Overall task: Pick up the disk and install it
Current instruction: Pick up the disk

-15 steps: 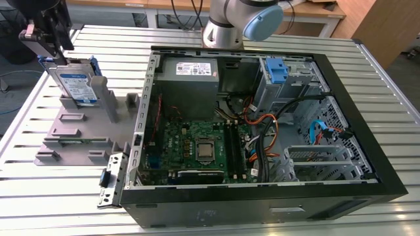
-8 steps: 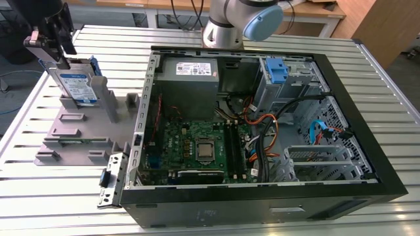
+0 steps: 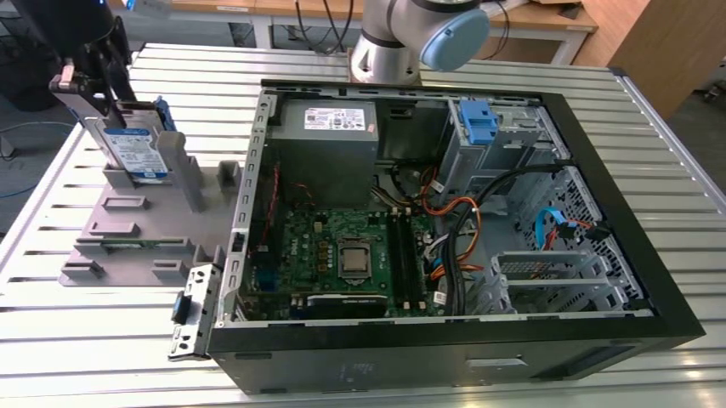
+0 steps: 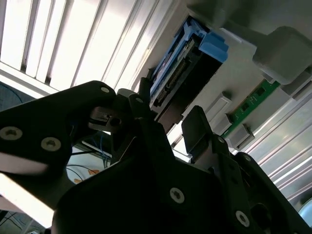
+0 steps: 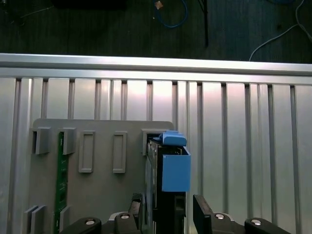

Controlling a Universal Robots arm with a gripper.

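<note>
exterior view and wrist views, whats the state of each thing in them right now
disk: standing on edge in the grey holder
gripper: open, fingers either side of the disk
computer case: on its side, panel off, inside exposed
blue bracket: seated in the drive bay
memory stick: on edge in the holder

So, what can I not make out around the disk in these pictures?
1. Disk, lower end: first wrist view, cut off by the picture edge at the tool.
2. Label on the disk: exterior view, partly covered by the grey holder post.
3. Arm, upper part: exterior view, cut off by the top edge.
</note>
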